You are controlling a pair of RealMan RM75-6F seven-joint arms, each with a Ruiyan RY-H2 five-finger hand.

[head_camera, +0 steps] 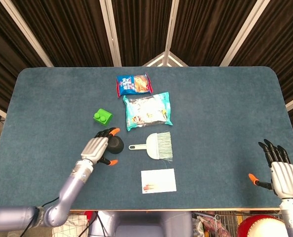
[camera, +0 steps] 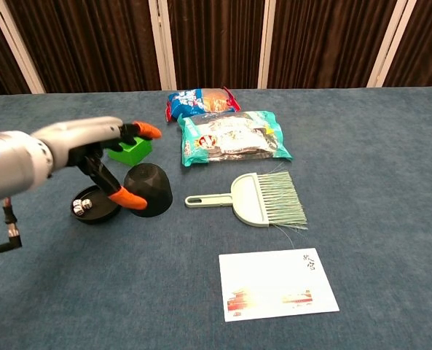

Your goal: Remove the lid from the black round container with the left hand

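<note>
The black dome-shaped lid (camera: 149, 190) stands on the table, just right of the shallow black base (camera: 96, 207), which holds three small dice. My left hand (camera: 103, 154) hovers over and left of the lid, fingers spread and holding nothing; its orange thumb tip lies by the lid's left side. In the head view the lid (head_camera: 117, 143) shows beside the left hand (head_camera: 96, 148), which hides the base. My right hand (head_camera: 283, 174) is at the table's near right corner, fingers straight and empty.
A green block (camera: 130, 151) lies just behind the left hand. A small snack bag (camera: 199, 102) and a larger teal bag (camera: 232, 136) lie further back. A green hand brush (camera: 259, 198) is right of the lid, a white card (camera: 277, 284) nearer the front.
</note>
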